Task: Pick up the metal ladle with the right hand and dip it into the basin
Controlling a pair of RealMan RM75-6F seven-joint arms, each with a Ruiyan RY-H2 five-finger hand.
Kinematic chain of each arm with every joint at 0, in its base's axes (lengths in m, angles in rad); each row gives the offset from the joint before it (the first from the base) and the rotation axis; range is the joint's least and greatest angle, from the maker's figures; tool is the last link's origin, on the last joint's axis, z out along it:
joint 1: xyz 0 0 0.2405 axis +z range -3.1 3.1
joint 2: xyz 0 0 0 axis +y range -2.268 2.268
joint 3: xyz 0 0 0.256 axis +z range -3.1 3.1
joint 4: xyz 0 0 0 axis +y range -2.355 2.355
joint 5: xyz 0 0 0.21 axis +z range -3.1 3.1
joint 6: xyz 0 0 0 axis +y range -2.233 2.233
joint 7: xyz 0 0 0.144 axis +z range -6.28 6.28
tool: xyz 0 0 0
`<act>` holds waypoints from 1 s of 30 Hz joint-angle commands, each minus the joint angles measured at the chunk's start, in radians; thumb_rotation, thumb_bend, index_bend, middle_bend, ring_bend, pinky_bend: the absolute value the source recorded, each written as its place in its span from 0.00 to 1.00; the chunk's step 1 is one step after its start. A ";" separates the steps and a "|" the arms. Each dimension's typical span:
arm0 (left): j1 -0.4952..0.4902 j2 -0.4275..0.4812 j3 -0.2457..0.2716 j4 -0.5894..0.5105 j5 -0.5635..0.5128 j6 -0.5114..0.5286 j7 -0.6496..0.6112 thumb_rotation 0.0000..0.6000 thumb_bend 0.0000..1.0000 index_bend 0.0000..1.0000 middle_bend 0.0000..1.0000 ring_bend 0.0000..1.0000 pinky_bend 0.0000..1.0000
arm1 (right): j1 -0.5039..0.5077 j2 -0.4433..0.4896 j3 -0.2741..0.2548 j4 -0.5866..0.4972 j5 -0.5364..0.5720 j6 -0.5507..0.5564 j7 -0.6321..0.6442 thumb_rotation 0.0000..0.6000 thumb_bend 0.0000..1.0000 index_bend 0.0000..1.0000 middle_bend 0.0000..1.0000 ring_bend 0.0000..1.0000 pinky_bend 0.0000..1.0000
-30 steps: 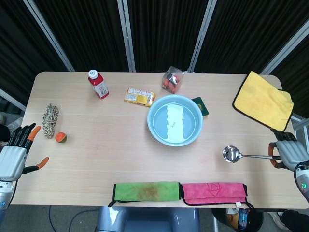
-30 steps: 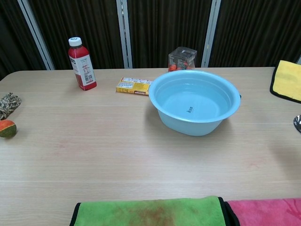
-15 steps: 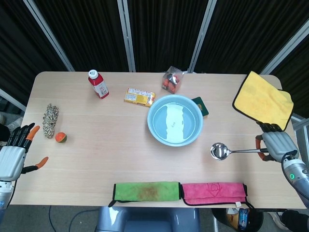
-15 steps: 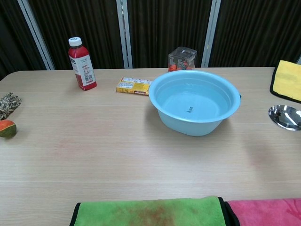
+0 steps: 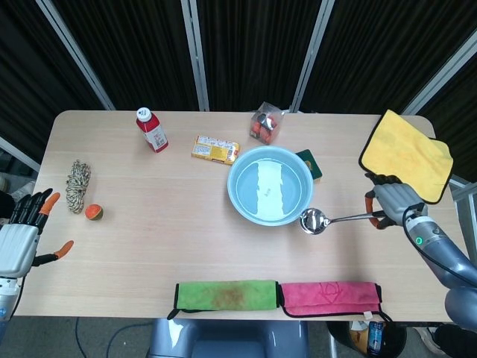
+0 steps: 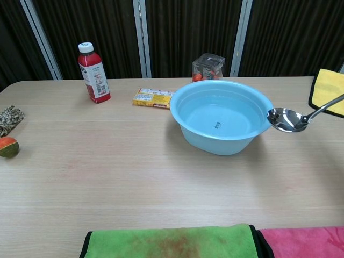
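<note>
Right hand (image 5: 390,201) sits at the right side of the bench (image 5: 149,246), just below the yellow cloth (image 5: 406,155), fingers wrapped around the end of the metal ladle (image 5: 335,220) handle, forearm running off toward the lower right corner. Ladle is held roughly level, handle pointing right, bowl just beside the right rim of the blue basin (image 5: 270,186), not inside it. Left hand (image 5: 22,237) hangs off the left bench edge, fingers spread, holding nothing. Head view shows both hands, the rope bundle (image 5: 77,185), small orange-green ball (image 5: 94,212), green sponge behind the basin, and both front cloths, green (image 5: 226,295) and pink (image 5: 330,295). Chest view shows neither hand, only the ladle bowl (image 6: 287,120) and part of the handle coming in from the right, lifted off the bench at about rim height, close to the basin wall (image 6: 215,142); can't tell if touching. Red bottle (image 6: 94,73), yellow box (image 6: 153,98) and clear container (image 6: 208,67) stand behind the basin.
</note>
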 commanded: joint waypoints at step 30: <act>-0.016 -0.002 -0.018 0.019 -0.051 -0.047 -0.023 0.85 0.22 0.00 0.00 0.00 0.00 | 0.291 -0.258 -0.071 0.172 0.193 0.007 -0.022 1.00 0.57 0.68 0.00 0.00 0.00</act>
